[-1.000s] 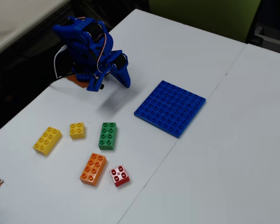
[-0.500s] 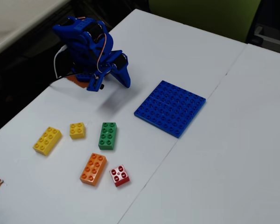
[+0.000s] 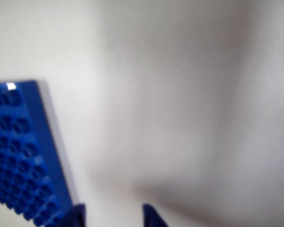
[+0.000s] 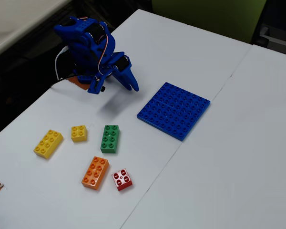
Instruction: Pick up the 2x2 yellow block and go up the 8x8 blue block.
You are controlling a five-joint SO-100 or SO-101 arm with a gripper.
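The small 2x2 yellow block [image 4: 79, 133] lies on the white table at the left, between a longer yellow brick and a green brick. The 8x8 blue block [image 4: 174, 110] lies flat in the middle of the table; its corner shows at the left of the wrist view [image 3: 21, 151]. My blue gripper [image 4: 132, 86] hangs above the table left of the blue block, well back from the yellow block. Its two fingertips stand apart at the bottom of the wrist view [image 3: 113, 215] with nothing between them.
A long yellow brick [image 4: 48, 143], a green brick [image 4: 110, 139], an orange brick [image 4: 96, 172] and a small red brick [image 4: 122, 179] lie at the front left. The table's left edge [image 4: 19, 119] drops to a dark floor. A seam [image 4: 200, 124] runs across the table.
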